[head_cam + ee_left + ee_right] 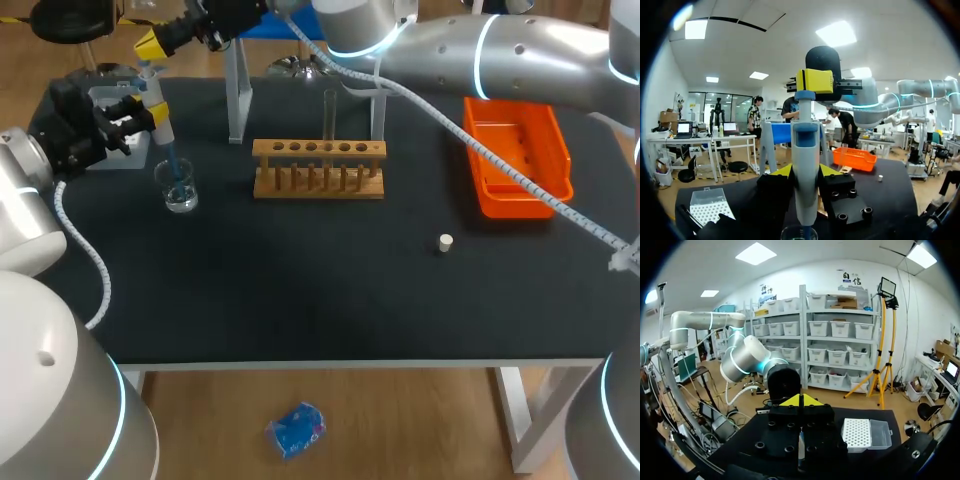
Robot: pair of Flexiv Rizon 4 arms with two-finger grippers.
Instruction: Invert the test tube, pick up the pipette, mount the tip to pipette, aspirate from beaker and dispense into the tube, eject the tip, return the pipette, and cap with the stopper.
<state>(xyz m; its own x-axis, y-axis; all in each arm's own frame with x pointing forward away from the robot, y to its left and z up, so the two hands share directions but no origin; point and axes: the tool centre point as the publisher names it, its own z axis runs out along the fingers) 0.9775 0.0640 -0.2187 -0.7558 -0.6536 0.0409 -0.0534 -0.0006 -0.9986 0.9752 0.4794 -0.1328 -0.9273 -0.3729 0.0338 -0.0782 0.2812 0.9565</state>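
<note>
Presently aspirating, by the look of it. Gripping the pipette (pixel 161 132) upright at the far left with the left tool (pixel 152 110), pinched on its body from both sides. Dipping its tip (pixel 172 163) into the small glass beaker (pixel 180 192) directly beneath, near the left edge of the tabletop (pixel 300 290). Reaching across from the other side with the right tool (pixel 150 44), pressed together with nothing between the yellow ends, and resting it on the plunger at the pipette's top. Noting the tip box (pixel 707 207) just beside the left tool.

Further right, seeing the test tube (pixel 330 112) standing upright in the back of the wooden rack (pixel 318 170). Beyond that, finding the white stopper (pixel 446 242) loose in the open, well apart from the rack, and the orange tray (pixel 560 150) at the far right.

Could go wrong in several ways:
- Letting the plunger up too fast risks drawing air or splashing.
- Pressing off-centre risks slipping off the plunger.
- Lifting while the right tool bears down risks sliding the pipette in the left grip, or catching the beaker's rim with the tip and toppling it.
- Carrying across risks knocking the tube or missing its narrow mouth.
</note>
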